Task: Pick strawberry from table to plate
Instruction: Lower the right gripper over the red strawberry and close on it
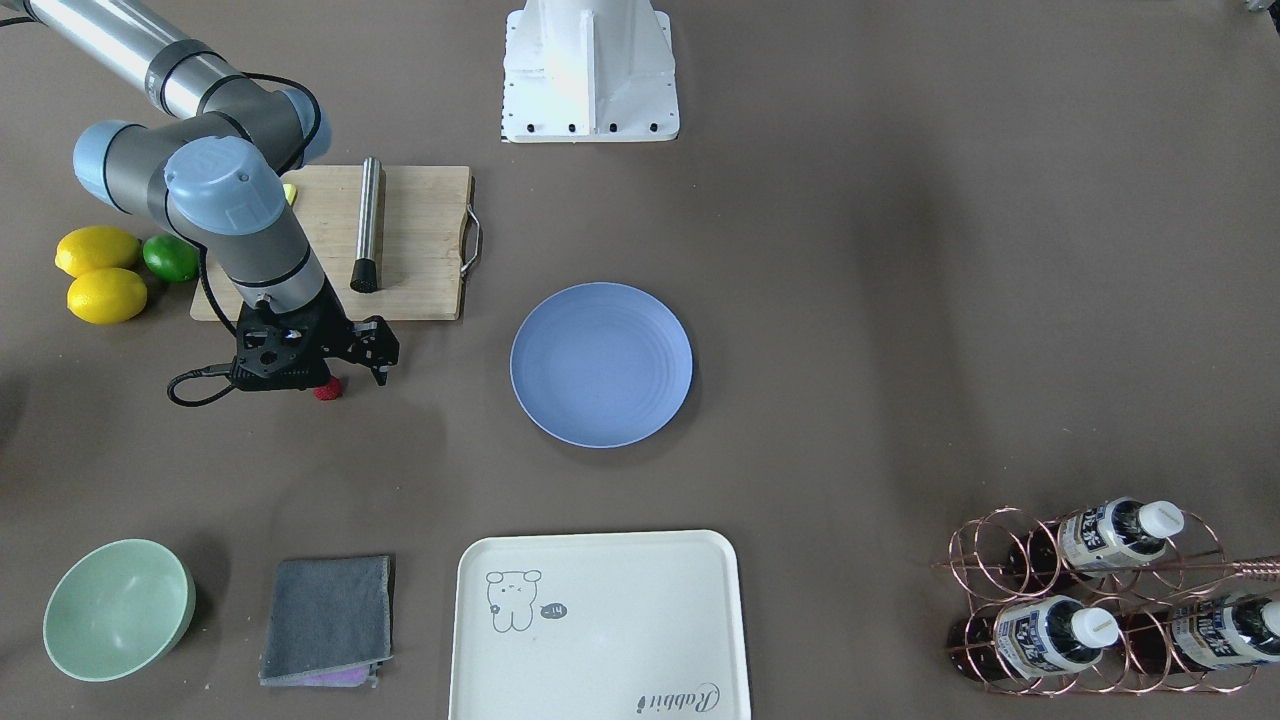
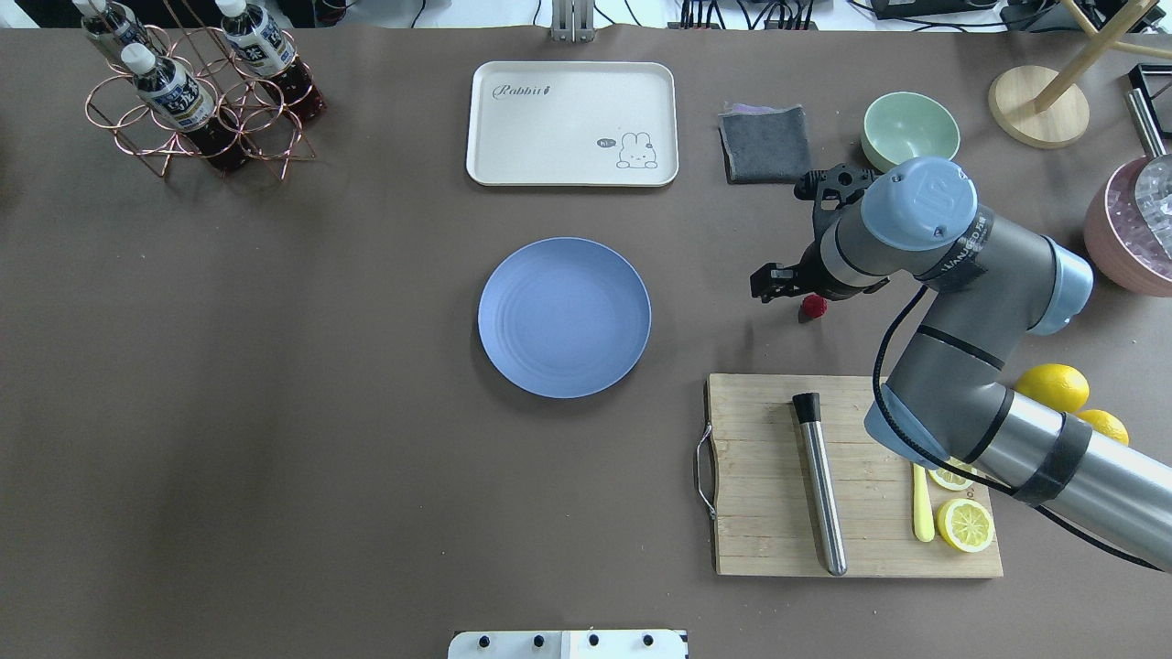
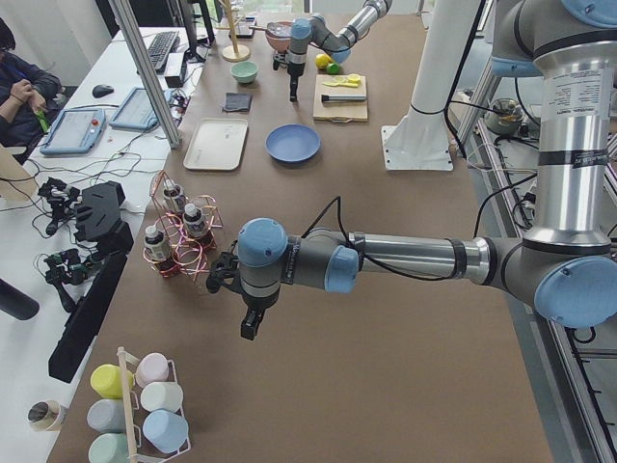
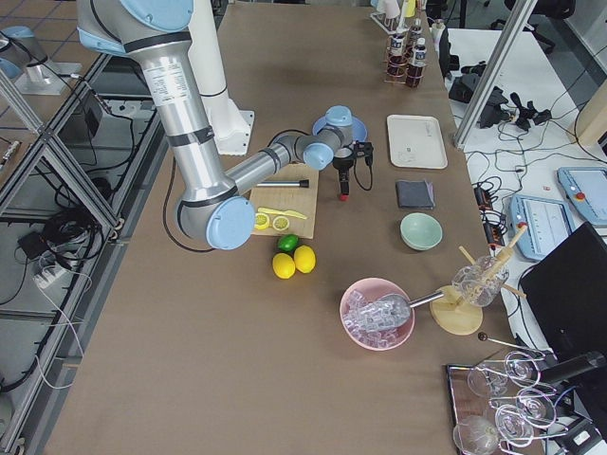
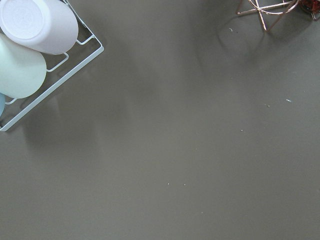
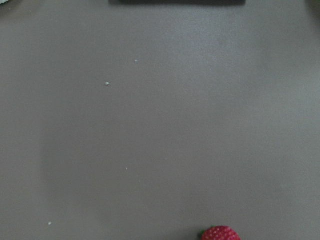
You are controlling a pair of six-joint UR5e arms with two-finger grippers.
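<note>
The strawberry point(image 1: 327, 388) point(image 2: 813, 307) is a tiny red berry lying on the table point(image 1: 900, 300), just off the cutting board's long edge. My right gripper point(image 1: 335, 372) point(image 2: 798, 295) hangs straight over it, pointing down, its jaws apparently open with nothing held. In the right wrist view only the top of the strawberry point(image 6: 220, 233) shows at the bottom edge, and no fingers. The blue plate point(image 1: 600, 363) point(image 2: 564, 317) sits bare at mid-table, well to one side of the berry. My left gripper point(image 3: 249, 326) hovers over bare table at the far end; I cannot tell whether it is open or shut.
A wooden cutting board point(image 2: 851, 476) carries a steel muddler, a yellow knife and lemon slices. Lemons and a lime point(image 1: 100, 270) lie beside it. A grey cloth point(image 2: 765, 144), mint bowl point(image 2: 911, 131), cream tray point(image 2: 572, 124) and bottle rack point(image 2: 197, 101) line the far side.
</note>
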